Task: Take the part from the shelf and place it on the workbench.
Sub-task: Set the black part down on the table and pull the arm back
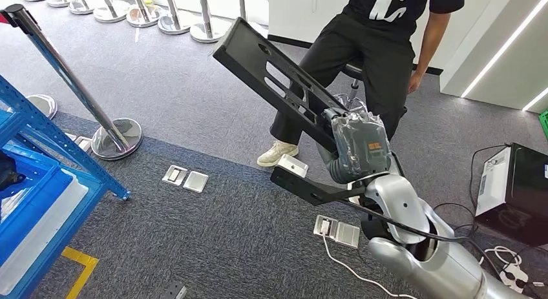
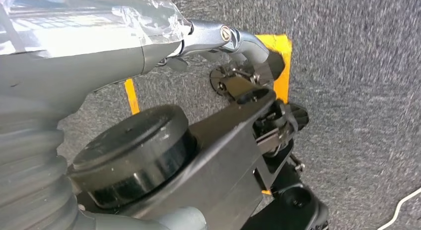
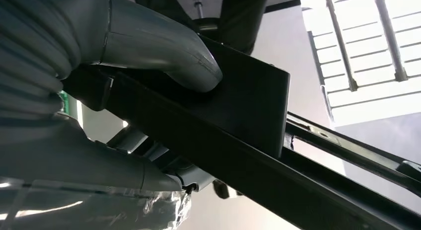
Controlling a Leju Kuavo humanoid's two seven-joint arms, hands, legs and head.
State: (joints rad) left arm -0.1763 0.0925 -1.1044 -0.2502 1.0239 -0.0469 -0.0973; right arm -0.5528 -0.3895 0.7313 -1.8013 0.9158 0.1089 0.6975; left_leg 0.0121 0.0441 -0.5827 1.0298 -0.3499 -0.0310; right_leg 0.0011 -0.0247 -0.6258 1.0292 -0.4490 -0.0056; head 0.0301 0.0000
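Part [image 1: 274, 79] right of shelf [image 1: 39, 183]

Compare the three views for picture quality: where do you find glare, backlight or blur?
Head view: evenly lit and sharp, with glints on the chrome stanchion bases. Left wrist view: glare on the plastic wrap over the left hand. Right wrist view: bright windows behind leave the black part and right hand dark and soft.

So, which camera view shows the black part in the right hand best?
The head view: it shows the whole black part, slotted and tilted, gripped by the right hand. The right wrist view shows just a dark stretch under the thumb. The left wrist view faces the carpet instead.
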